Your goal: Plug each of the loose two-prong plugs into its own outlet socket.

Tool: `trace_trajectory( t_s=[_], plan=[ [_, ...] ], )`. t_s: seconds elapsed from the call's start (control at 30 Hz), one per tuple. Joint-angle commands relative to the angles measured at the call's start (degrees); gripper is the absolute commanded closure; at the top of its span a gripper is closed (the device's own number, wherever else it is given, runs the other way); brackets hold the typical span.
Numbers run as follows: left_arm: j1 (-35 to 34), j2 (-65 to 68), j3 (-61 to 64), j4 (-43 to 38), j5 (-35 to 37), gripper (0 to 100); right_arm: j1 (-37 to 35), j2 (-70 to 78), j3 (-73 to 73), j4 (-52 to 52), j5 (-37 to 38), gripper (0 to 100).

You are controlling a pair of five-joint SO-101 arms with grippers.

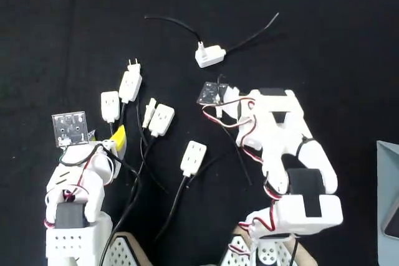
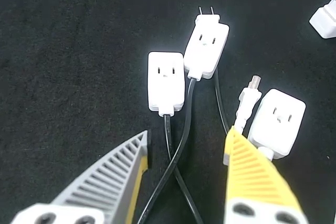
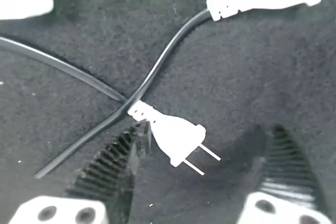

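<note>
Your left gripper (image 2: 186, 141) hangs low over the black cloth (image 1: 324, 35) at the lower left of the high view. Its grey and yellow fingers (image 2: 252, 171) are spread wide with nothing held, and two black cables (image 2: 176, 145) run between them. Just ahead lie three white outlets. The near socket (image 2: 166, 81) lies flat on the cloth. The second socket (image 2: 206, 45) touches its side, with two metal prongs (image 2: 206, 11) showing past its far end. The third socket (image 2: 276, 121) has a loose white plug (image 2: 248, 99) lying along its edge, not inserted. In the high view a fourth socket (image 1: 193, 157) sits at lower centre, well apart from that cluster. A fifth socket (image 1: 210, 56) rests at upper centre with a small plug (image 1: 200, 47) at its end; you cannot tell whether that one is seated. Your right arm (image 1: 293, 154) stretches from the lower right toward the middle of the frame. The right gripper (image 3: 207, 137) has its black fingers (image 3: 113, 169) parted and grasps nothing. A white two-prong plug (image 3: 173, 135) lies on the cloth between them, close against one finger, its bare prongs angled toward the other. Black cords (image 3: 168, 51) cross just behind that plug.
</note>
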Motion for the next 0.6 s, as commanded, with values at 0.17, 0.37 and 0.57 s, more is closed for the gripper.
trace_trajectory(
  t_s=[0.17,0.37,0.57],
  plan=[
    [-0.3,-0.1,-0.7,-1.3,-0.7,77,0.5,-1.3,0.7,2.5,0.6,76.4],
    [-0.3,-0.1,-0.7,-1.3,-0.7,77,0.3,-1.5,0.5,7.9,0.6,67.2],
    [-0.3,-0.1,-0.7,-1.3,-0.7,77,0.3,-1.3,0.4,7.9,0.6,72.6]
  ],
)
